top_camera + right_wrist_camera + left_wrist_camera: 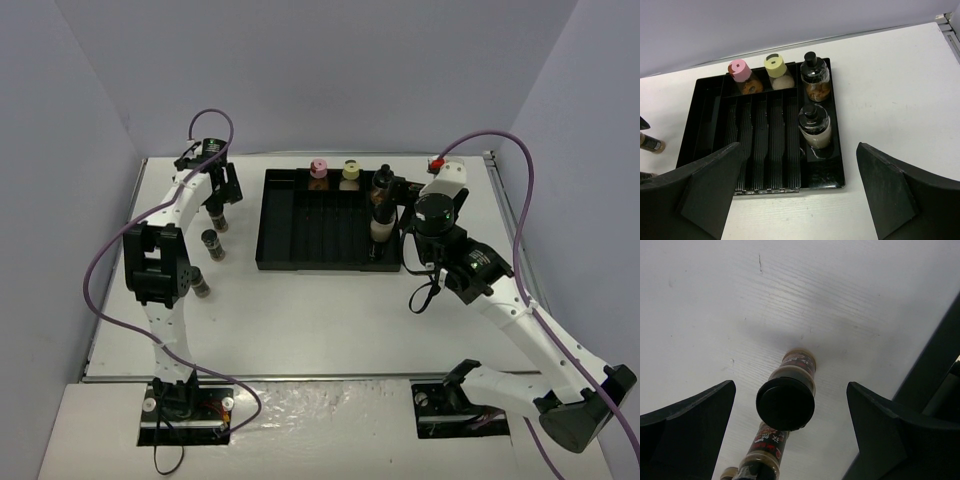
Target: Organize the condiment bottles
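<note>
In the top view, my left gripper (219, 192) is open above a black-capped spice bottle (218, 221) standing on the table left of the tray. In the left wrist view this bottle (786, 402) stands between the open fingers of the gripper (791, 390), untouched. Two more black-capped bottles (212, 244) (199, 284) stand nearer. In the black ribbed tray (310, 250) stand a pink-capped bottle (742, 75), a yellow-capped bottle (776, 70) and two black-capped bottles (815, 80) (815, 126). My right gripper (798, 145) is open and empty above the tray's right side.
The tray's ribbed slots (760, 140) lie left of the two black-capped bottles in it. Grey walls close in the table at the back and both sides. The left arm's elbow (155, 262) hangs over the left bottles. White table surface (330, 320) lies in front of the tray.
</note>
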### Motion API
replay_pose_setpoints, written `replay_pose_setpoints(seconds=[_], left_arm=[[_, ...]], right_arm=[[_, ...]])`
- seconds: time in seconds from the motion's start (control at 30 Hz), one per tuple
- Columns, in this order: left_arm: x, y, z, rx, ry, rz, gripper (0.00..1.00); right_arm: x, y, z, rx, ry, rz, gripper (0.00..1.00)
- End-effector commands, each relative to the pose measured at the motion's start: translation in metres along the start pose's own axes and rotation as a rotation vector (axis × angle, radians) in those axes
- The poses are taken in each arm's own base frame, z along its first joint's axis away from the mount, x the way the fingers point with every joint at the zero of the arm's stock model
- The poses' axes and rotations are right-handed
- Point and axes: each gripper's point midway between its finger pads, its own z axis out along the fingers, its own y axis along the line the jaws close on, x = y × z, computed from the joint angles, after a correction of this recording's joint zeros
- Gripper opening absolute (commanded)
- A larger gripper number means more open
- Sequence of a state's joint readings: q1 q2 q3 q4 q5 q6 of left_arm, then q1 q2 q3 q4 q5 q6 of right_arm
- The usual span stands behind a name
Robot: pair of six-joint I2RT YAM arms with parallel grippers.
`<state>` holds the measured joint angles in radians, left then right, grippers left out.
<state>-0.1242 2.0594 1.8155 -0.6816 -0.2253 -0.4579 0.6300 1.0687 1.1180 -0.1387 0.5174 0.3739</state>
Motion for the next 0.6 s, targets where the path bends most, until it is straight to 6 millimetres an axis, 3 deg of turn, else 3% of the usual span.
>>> replay_pose_setpoints(seconds=[0.0, 0.57], left_arm=[[-0.025, -0.006, -0.009, 0.040, -0.077, -0.054, 0.90], [-0.015, -0.006, -0.002, 0.042, -0.052, -0.074, 0.68]], right_arm=[[-0.012, 0.000, -0.003, 0.004, -0.054, 0.047, 0.93], [0.002, -0.004, 0.000, 0.022, -0.033, 0.046, 0.89]])
